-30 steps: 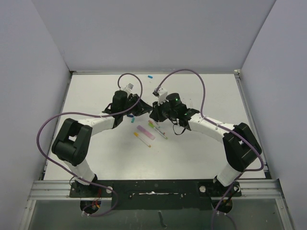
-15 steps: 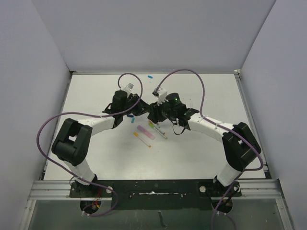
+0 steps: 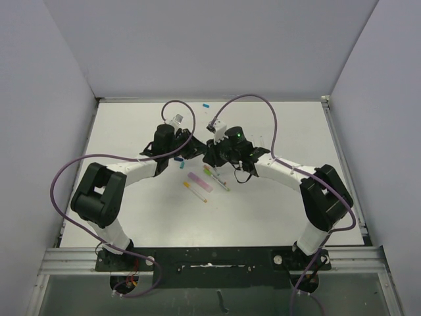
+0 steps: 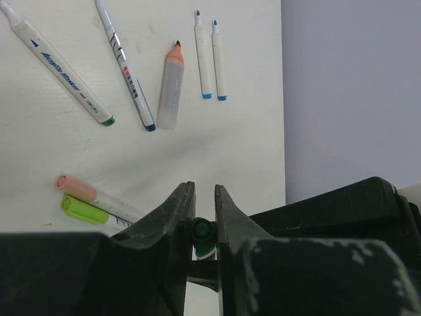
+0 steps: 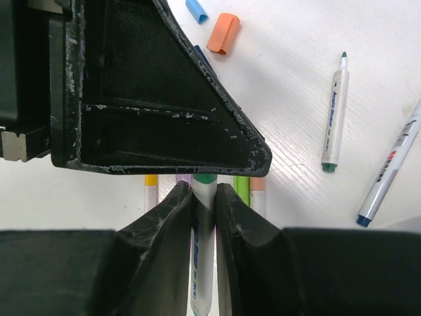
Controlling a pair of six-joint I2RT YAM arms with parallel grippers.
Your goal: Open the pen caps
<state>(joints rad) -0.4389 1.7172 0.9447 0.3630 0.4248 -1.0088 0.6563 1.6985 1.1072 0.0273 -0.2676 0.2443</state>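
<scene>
Both arms meet over the middle of the worktop. The jaws of the right arm are clamped on the white barrel of a pen, held over other pens that lie there. The jaws of the left arm are closed on its green cap. I think the pull is the step now. It should go straight along the barrel, both grips firm, with no bending sideways, or the cap may slip out. An orange cap already lies loose.
</scene>
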